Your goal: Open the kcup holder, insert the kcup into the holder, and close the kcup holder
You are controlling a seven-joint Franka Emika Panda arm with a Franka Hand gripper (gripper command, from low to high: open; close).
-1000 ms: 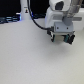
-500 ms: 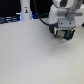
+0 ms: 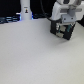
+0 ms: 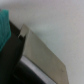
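1. Jaws: can't tell if spread or clenched. The gripper [image 3: 64, 31] is down against the kcup holder [image 3: 63, 27] in the exterior view, and its tips blur into the black box. The wrist view doesn't show them clearly either.
2. No sign of anything held. Looks like the gripper is touching or right at the holder's front, but contact isn't clear.
3. Holder location: far side of the white tabletop [image 3: 35, 55], toward the exterior view's right, directly under the white arm [image 3: 62, 9].
4. Wrist view: close-up of a pale flat panel [image 4: 42, 57] with a dark edge, probably part of the holder; a teal patch [image 4: 4, 27] in one corner, unidentifiable.
5. Kcup: not visible in either view, so its position is unknown. The tall white post [image 3: 25, 8] at the back is not it.
6. Progress, judged: late, likely the closing step. Holder's tray is still partly out. Only the end of the closing is left to do.
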